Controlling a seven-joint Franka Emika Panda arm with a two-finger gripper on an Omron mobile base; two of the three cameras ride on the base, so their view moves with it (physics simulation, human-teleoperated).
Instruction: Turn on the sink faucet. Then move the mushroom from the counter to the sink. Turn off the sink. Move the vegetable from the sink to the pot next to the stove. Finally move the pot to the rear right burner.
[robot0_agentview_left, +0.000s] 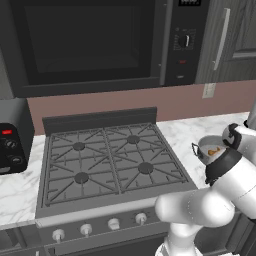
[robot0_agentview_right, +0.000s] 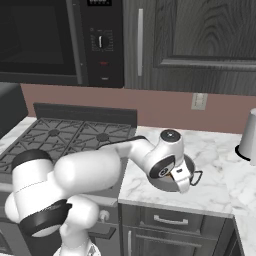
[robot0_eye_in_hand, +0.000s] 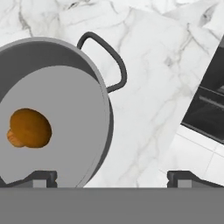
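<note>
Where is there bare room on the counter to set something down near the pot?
Bare marble lies between the grey metal pot and the white kettle, and behind the pot toward the wall outlet. It is crowded where the pot, holding the brown mushroom, borders the black stove.

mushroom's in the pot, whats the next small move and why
Probably shift sideways and lower so the open gripper straddles the pot rim or its handle. The mushroom already lies inside, and the pot sits on the counter, not yet on the stove.

Brown mushroom (robot0_eye_in_hand: 29, 127) inside grey pot (robot0_eye_in_hand: 94, 78)
</note>
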